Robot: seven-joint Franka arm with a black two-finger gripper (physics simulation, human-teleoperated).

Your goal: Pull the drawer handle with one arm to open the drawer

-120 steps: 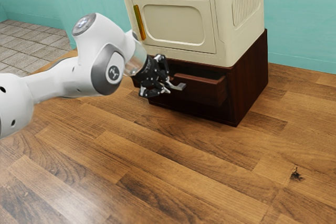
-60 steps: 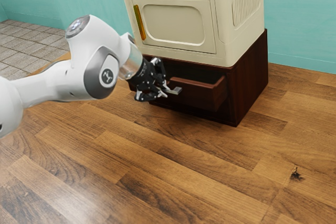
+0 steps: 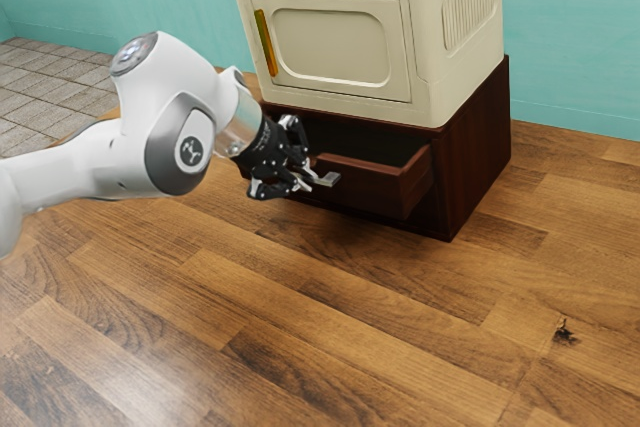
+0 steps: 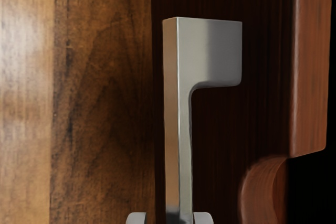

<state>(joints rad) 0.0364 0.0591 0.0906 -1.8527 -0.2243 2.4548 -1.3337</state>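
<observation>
The gripper (image 3: 312, 181) is at the front of the dark wooden drawer (image 3: 372, 189), shut on its grey metal handle (image 3: 328, 179). The drawer stands partly out of the dark brown cabinet (image 3: 475, 152), its dark interior showing behind the front panel. In the wrist view, the gripper (image 4: 170, 219) has a fingertip on each side of the handle (image 4: 212, 51), whose bar runs down between them. The reddish top edge of the drawer (image 4: 311, 66) lies beside the handle there. The handle's far part is in plain view.
A cream box-like unit (image 3: 430, 57) with a panel door and an amber handle (image 3: 265, 43) rests on the cabinet. Wooden floor (image 3: 300, 327) spreads in front. A small dark object (image 3: 564, 331) lies toward the exterior view's lower right. A teal wall (image 3: 575, 37) rises behind.
My hand has moved back from the cabinet, toward the exterior view's left and slightly down. The handle and drawer have come out with it, widening the drawer's opening.
</observation>
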